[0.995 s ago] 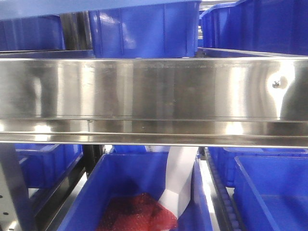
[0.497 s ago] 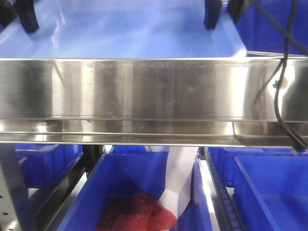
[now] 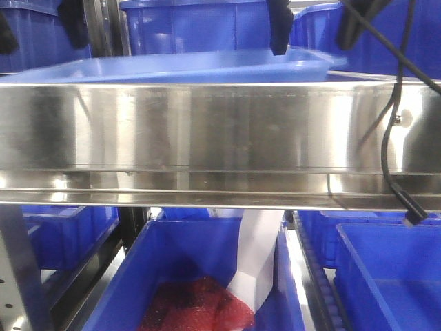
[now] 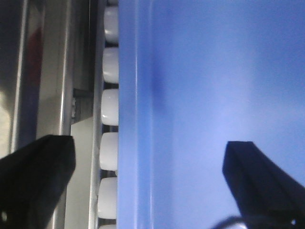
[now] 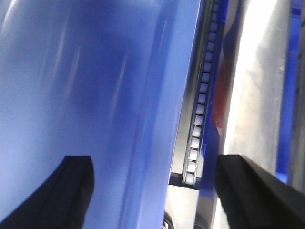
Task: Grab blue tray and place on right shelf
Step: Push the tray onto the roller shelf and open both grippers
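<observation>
The right shelf (image 3: 207, 127) fills the front view, its brushed steel lip running from nine to three o'clock. The blue tray (image 3: 172, 69) sits just behind and above that lip, at twelve o'clock, roughly level. In the wrist views the left gripper (image 4: 147, 176) and right gripper (image 5: 152, 191) each straddle a tray rim with fingers spread apart, not clamped. White rollers (image 4: 109, 105) run beside the tray edge at nine o'clock. Releasing well likely means both arms lifting straight up together, so neither finger drags the rim sideways.
</observation>
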Robot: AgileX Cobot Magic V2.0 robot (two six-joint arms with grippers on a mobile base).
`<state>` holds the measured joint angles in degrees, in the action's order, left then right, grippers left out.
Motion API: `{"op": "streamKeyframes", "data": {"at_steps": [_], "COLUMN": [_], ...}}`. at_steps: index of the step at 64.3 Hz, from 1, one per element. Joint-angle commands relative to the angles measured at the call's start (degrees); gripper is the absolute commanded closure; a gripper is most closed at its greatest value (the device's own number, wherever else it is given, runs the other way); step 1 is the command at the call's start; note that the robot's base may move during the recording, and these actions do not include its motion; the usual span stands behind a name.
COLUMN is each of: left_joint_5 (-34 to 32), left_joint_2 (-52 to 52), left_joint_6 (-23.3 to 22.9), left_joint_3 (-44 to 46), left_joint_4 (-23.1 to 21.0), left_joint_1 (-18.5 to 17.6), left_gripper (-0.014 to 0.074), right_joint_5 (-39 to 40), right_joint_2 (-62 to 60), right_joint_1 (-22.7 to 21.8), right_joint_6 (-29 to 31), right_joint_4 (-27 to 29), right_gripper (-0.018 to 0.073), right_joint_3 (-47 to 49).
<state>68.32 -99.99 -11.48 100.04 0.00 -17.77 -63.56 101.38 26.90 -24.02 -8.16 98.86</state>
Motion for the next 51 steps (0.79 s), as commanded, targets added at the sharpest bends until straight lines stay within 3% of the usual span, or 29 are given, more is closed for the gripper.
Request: {"op": "streamKeyframes", "data": {"at_steps": [1, 9, 14, 24, 31, 36, 51], "left_joint_5": [0.01, 1.15, 2.4, -1.84, -6.7, -10.22, -20.06], "left_joint_2": [3.18, 5.91, 9.42, 18.75, 27.11, 33.59, 53.4], "left_joint_6": [0.19, 1.18, 1.75, 1.75, 1.75, 1.75, 1.75], "left_joint_3": [3.47, 4.08, 3.86, -2.49, -12.26, -19.81, -41.34], "left_joint_4": [0.0, 0.0, 0.0, 0.0, -0.59, -1.63, -1.98], "left_joint_1": [-0.24, -0.38, -1.09, -2.35, -2.35, -2.35, -2.35], "left_gripper": [0.0019, 0.0023, 0.0083, 0.0332, 0.0535, 0.0652, 0.0645], "right_joint_5": [2.07, 2.18, 1.45, 3.69, 7.13, 10.5, 24.64], "right_joint_2": [-5.37, -9.42, -13.32, -21.76, -29.17, -34.54, -50.22], "right_joint_1": [-0.09, -0.09, 0.22, 2.42, 3.26, 3.32, 3.32], "right_joint_6": [0.59, 0.59, 1.34, 3.58, 3.63, 3.63, 8.65], "right_joint_4": [-0.68, -0.68, -0.68, -0.73, -0.73, -0.73, -0.78], "right_gripper": [-0.0069, -0.0024, 0.0085, 0.0364, 0.0512, 0.0507, 0.0507], "right_joint_3": [2.01, 2.01, 1.43, -4.11, -11.94, -18.64, -39.87]}}
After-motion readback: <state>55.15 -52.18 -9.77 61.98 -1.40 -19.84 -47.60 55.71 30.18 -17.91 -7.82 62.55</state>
